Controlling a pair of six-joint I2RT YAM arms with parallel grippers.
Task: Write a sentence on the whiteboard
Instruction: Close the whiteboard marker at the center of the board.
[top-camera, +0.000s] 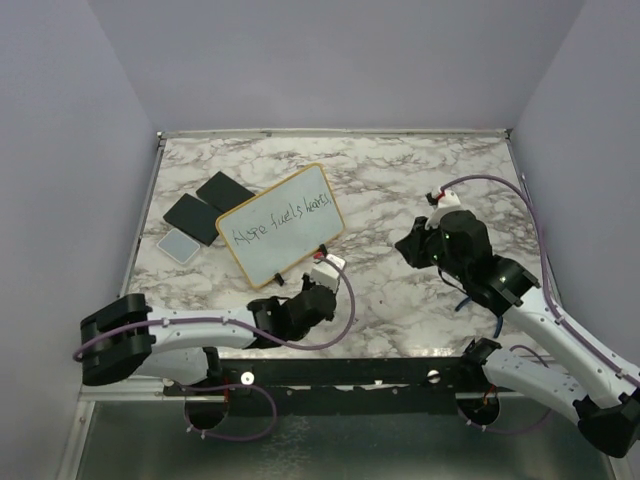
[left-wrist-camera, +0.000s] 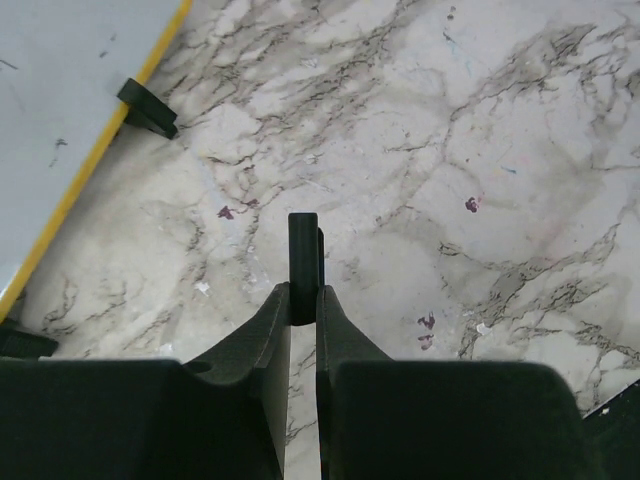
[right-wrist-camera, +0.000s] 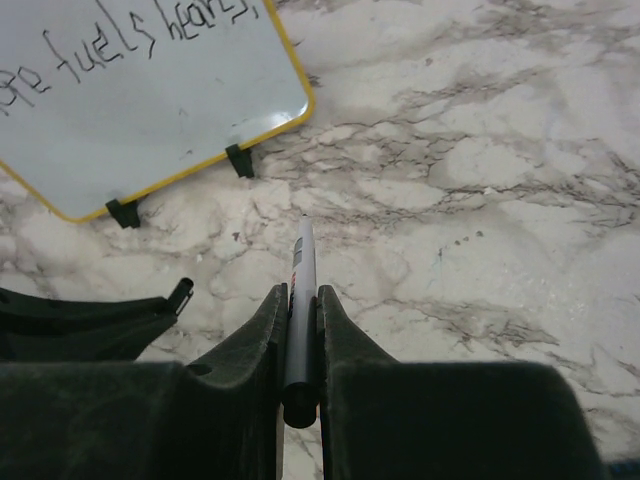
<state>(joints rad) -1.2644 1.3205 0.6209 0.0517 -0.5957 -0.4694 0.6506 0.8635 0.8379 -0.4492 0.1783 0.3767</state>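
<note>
Looking from above, I find the whiteboard (top-camera: 285, 255) left of centre on the surface (top-camera: 400, 180), the sentence (top-camera: 280, 222) across it apparently finished; at my left wrist, my left gripper (left-wrist-camera: 303, 295) clamps a small black piece (left-wrist-camera: 303, 250), perhaps a cap; at my right wrist, my right gripper (right-wrist-camera: 300, 300) pinches the marker (right-wrist-camera: 302, 265), so capping is probably all that is left.

place: robot lab cell | evid: lilac walls (top-camera: 330, 60) boxing marble-print table (top-camera: 420, 190) | L arm (top-camera: 190, 335), R arm (top-camera: 560, 340) bolted at edge
</note>
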